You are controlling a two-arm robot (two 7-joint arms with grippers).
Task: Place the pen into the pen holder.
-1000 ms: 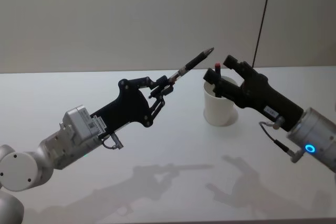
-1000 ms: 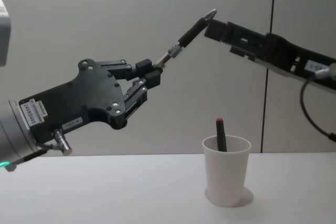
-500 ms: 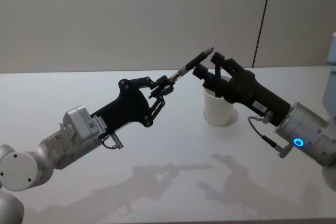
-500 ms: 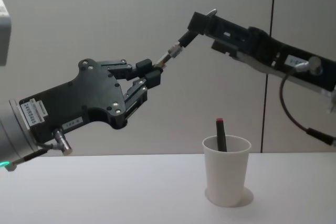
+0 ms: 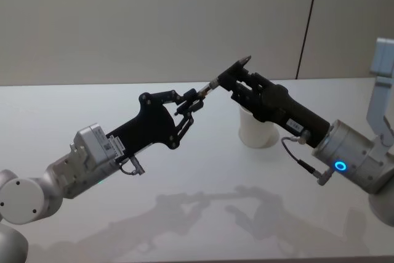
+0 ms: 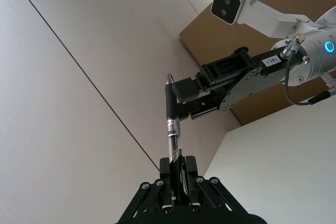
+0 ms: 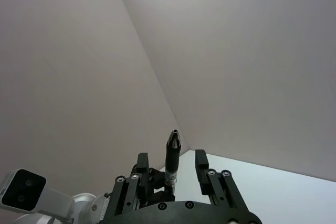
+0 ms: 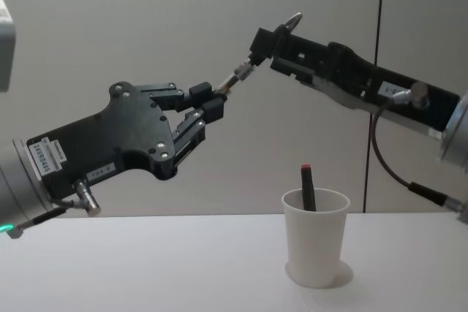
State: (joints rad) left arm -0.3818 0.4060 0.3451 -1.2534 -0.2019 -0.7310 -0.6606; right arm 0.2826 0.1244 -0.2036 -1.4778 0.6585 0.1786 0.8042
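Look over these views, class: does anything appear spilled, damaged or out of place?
Nothing stands out. The left gripper holds the pen in mid-air, the open right gripper around its tip. The paper cup stands upright, a red-capped pen inside.

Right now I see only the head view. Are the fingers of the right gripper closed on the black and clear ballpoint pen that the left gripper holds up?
Observer: No. In the right wrist view the black and clear ballpoint pen stands between the fingers of the right gripper, with a gap on each side.
Operator: Where does the left gripper hold it?
Observer: The left wrist view shows the left gripper shut on the clear lower end of the barrel.
Operator: Is the white paper cup free inside?
Observer: Not fully. The chest view shows a dark pen with a red tip standing in the white paper cup.
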